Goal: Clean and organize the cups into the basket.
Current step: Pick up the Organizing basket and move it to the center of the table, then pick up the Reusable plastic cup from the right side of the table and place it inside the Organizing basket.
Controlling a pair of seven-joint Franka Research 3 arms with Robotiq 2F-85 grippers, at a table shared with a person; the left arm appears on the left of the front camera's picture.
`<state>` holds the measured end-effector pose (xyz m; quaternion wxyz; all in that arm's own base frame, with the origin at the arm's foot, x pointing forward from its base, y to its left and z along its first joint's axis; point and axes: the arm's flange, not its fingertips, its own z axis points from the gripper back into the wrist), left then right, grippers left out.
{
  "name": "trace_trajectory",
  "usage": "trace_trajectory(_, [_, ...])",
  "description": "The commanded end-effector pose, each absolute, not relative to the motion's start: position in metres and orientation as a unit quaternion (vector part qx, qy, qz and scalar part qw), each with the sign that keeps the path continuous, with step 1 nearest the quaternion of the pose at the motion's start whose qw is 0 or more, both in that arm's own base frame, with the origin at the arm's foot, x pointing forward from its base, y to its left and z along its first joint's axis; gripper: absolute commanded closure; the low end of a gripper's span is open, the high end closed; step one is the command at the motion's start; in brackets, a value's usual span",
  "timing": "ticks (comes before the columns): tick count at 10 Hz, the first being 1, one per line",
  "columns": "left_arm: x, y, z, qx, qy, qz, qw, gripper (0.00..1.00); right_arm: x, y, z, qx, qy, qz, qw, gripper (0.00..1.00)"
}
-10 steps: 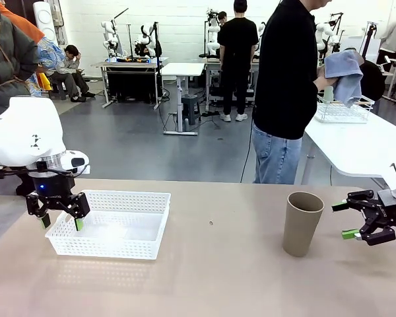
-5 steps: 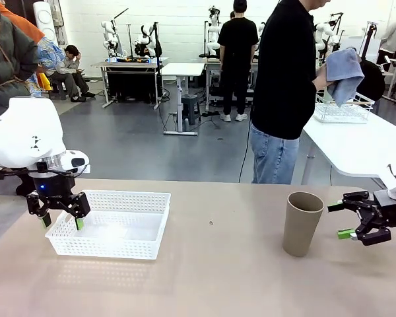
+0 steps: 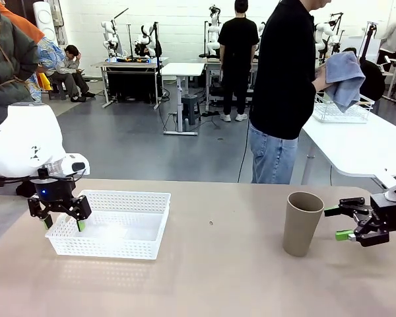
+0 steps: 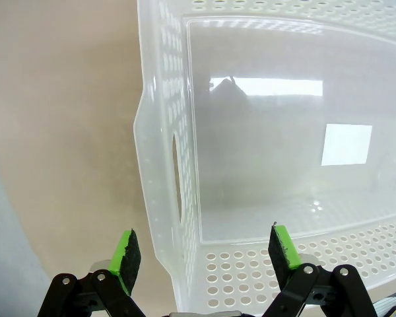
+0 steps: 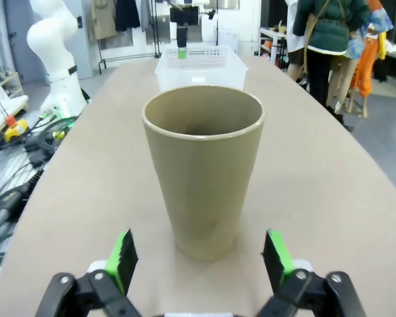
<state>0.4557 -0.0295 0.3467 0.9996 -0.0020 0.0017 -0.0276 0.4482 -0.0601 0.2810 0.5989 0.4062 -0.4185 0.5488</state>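
One taupe-brown cup [image 3: 301, 223] stands upright on the table at the right; in the right wrist view the cup [image 5: 203, 169] is dead ahead, a short way beyond the fingertips. My right gripper [image 3: 339, 223] is open, level with the cup and just to its right, not touching it. The white lattice basket [image 3: 112, 223] rests empty at the left. My left gripper [image 3: 63, 223] hangs open over the basket's left end wall [image 4: 164, 198], one finger outside it and one inside. The other cups are out of view.
A person in black stands behind the table at the right, holding a blue cloth [image 3: 344, 78]. A white wire basket [image 3: 343, 111] sits on the side table behind. Bare tabletop lies between the basket and the cup.
My right gripper has edged left toward the cup and slightly lower. The left gripper and the basket have stayed put. The person has shifted the cloth a little.
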Motion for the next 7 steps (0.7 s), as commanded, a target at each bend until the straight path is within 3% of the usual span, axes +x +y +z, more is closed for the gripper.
trace_trajectory(1, [0.454,-0.033,0.337,0.023,-0.003,-0.019,1.0,0.0,0.458,-0.056,0.279,0.413,-0.425,0.535,0.602,0.0])
trace_trajectory(4, [0.443,-0.03,0.325,0.04,0.027,-0.012,0.999,0.0,0.466,-0.049,0.274,0.409,-0.426,0.534,0.605,0.0])
trace_trajectory(7, [0.443,-0.03,0.326,0.032,0.003,0.001,0.999,0.0,0.474,-0.04,0.273,0.41,-0.436,0.535,0.596,0.0])
